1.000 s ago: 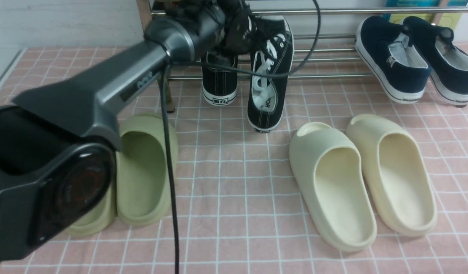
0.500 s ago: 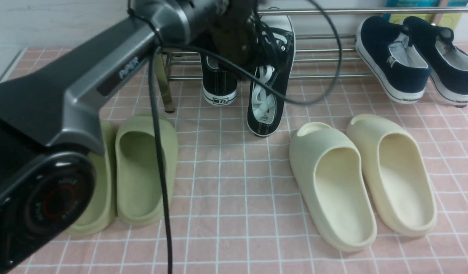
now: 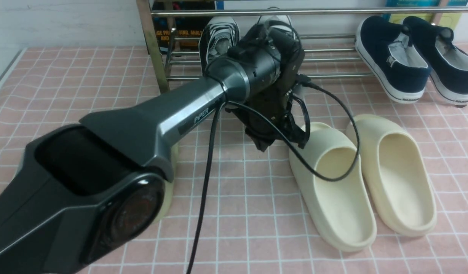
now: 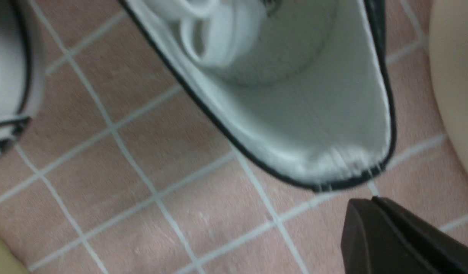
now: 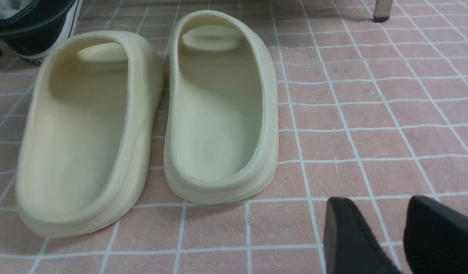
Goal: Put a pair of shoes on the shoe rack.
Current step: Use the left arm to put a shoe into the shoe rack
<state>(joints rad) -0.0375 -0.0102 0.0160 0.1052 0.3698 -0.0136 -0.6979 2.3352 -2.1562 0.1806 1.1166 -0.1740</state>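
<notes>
Just ahead of left pincer (image 3: 262, 146), sneaker (image 4: 294, 114) heel seen, toe propped on rack (image 3: 333, 11); pincer pressed closed, empty; right pincer (image 5: 403, 236) parted narrowly.

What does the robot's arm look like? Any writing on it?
The left arm is dark grey with a silver-grey band that says PIPER in pale letters. A round black cap with a red ring sits on its joint, and a black cable loops from it. The left fingers and right fingers are black wedges.
</notes>
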